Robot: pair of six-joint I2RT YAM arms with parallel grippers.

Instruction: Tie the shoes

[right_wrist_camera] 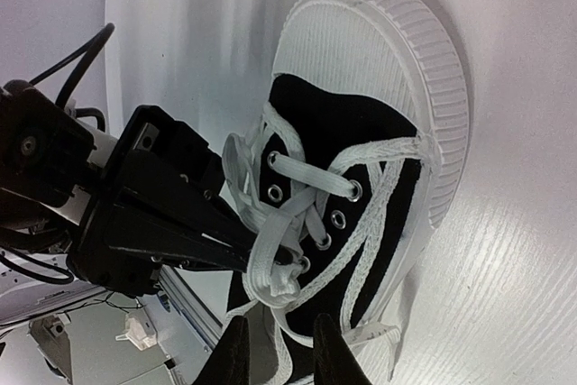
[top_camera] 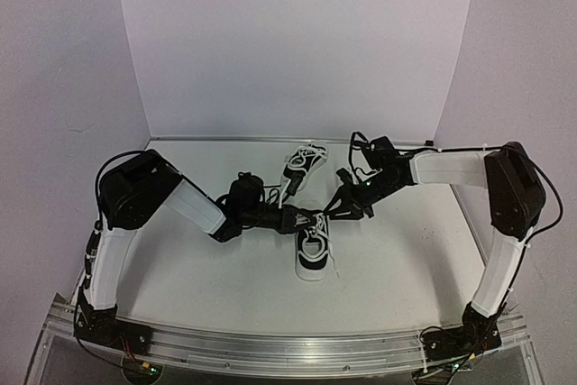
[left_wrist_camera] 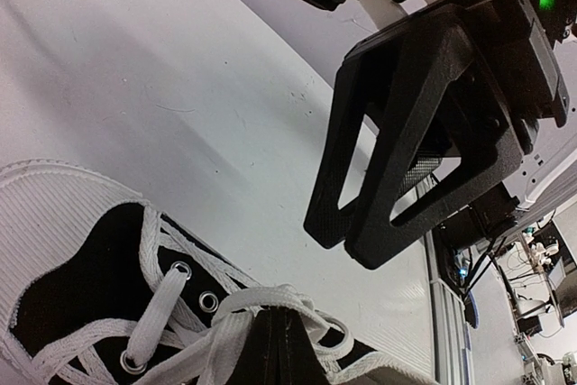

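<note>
Two black sneakers with white soles lie mid-table in the top view: the near shoe (top_camera: pixel 314 257) and the far shoe (top_camera: pixel 305 163). My left gripper (top_camera: pixel 305 220) sits over the near shoe's lacing. In the left wrist view its jaws (left_wrist_camera: pixel 278 326) are pressed together with a white lace (left_wrist_camera: pixel 261 299) looped over their tip, above the shoe (left_wrist_camera: pixel 81 295). My right gripper (top_camera: pixel 341 207) hovers just right of it. In the right wrist view it (right_wrist_camera: pixel 281 353) is open, fingertips apart just short of the bunched lace (right_wrist_camera: pixel 270 263) on the shoe (right_wrist_camera: pixel 361 132).
White walls close the table's back and sides. An aluminium rail (top_camera: pixel 297 349) runs along the near edge. Loose lace ends trail right of the near shoe (top_camera: pixel 335 263). The right gripper's black fingers (left_wrist_camera: pixel 397 169) fill the upper right of the left wrist view.
</note>
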